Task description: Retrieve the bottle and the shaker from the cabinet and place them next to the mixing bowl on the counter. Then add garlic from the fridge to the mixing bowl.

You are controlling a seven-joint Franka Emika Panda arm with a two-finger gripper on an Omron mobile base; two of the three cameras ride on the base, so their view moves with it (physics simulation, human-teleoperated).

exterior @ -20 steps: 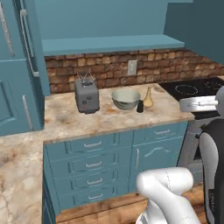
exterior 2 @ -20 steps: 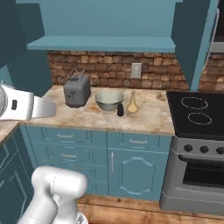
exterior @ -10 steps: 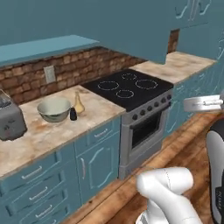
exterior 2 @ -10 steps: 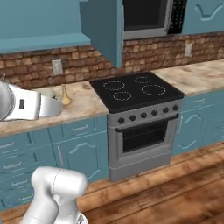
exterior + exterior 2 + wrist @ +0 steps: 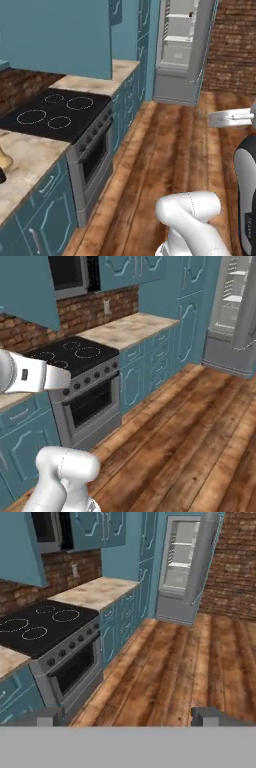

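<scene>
My gripper [image 5: 127, 717] is open, nothing between its two dark fingertips [image 5: 47, 716], and it points down the kitchen floor. The fridge [image 5: 181, 567] stands at the far end with its door [image 5: 201, 557] swung open and pale shelves showing; it also appears as the fridge [image 5: 179, 50] and the fridge [image 5: 234, 311]. At the left edge the tan base of the bottle [image 5: 4, 160] and the black shaker [image 5: 1, 176] stand on the counter [image 5: 30, 167]. A teal cabinet door [image 5: 55, 35] hangs above. The mixing bowl is out of view. I see no garlic.
A black stove [image 5: 55, 112] with an oven below sits between two counter stretches [image 5: 95, 592]. A microwave [image 5: 70, 273] hangs over it. Teal base cabinets [image 5: 150, 363] line the left. Wooden floor [image 5: 175, 662] runs to the fridge. My arm [image 5: 30, 376] crosses the left.
The whole picture has swung right with the base: toaster and bowl have left the views, and stove, floor and open fridge have come in. The gripper has stayed open.
</scene>
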